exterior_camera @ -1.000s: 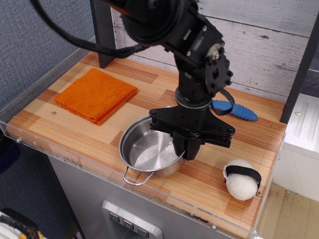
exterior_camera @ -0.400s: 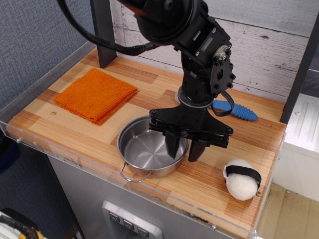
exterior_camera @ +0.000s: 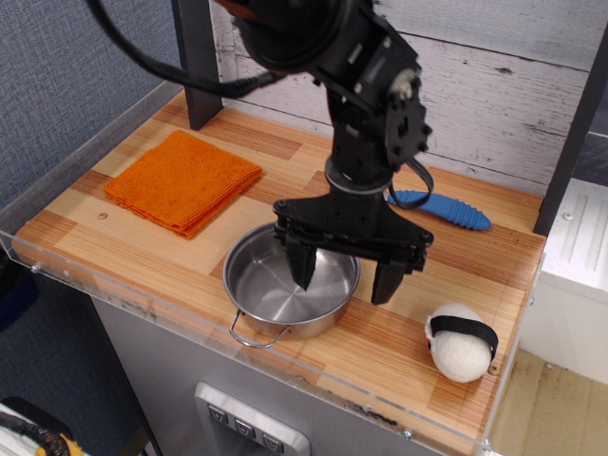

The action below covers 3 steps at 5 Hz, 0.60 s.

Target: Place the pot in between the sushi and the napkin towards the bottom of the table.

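The shiny steel pot (exterior_camera: 275, 293) stands flat on the table (exterior_camera: 171, 252) near its front edge, one wire handle toward the front. The orange napkin (exterior_camera: 184, 180) lies to its left at the back. The white sushi (exterior_camera: 462, 342) with a black band sits to its right at the front corner. My gripper (exterior_camera: 347, 274) is open and empty, low astride the pot's right rim. One finger hangs inside the pot, the other outside to the right. Neither finger touches the pot.
A blue-handled spoon (exterior_camera: 442, 207) lies behind the gripper near the back wall. A dark post (exterior_camera: 197, 66) stands at the back left. A clear acrylic rim (exterior_camera: 142, 306) runs along the table's front and right edges. A white unit (exterior_camera: 576, 256) stands right of the table.
The gripper let go of the pot's right rim and opened wide. The pot shifted slightly left and now rests flat on the table.
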Motion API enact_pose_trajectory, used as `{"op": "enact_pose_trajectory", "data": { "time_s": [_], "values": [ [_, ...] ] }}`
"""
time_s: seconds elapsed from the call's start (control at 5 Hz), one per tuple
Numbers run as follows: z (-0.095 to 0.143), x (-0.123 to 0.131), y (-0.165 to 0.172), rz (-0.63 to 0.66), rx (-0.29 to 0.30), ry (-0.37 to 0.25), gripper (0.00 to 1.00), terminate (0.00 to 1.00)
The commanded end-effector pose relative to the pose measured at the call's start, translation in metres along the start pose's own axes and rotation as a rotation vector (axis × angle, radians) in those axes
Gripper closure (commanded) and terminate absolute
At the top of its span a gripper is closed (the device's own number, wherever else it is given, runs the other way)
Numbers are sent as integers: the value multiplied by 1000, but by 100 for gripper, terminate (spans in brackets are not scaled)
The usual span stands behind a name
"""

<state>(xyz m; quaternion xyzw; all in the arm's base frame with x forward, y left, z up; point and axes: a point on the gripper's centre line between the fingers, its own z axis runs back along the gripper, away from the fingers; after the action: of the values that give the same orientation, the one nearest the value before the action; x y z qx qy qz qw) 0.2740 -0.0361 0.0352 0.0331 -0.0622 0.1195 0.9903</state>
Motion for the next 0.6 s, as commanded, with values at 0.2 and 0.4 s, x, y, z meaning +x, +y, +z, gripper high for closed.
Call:
{"op": "enact_pose_trajectory", "data": {
  "time_s": [0.2, 0.4],
  "values": [
    [89, 11, 16, 8, -116, -156, 0, 0],
    [126, 15, 34, 49, -166, -204, 0, 0]
  ]
}}
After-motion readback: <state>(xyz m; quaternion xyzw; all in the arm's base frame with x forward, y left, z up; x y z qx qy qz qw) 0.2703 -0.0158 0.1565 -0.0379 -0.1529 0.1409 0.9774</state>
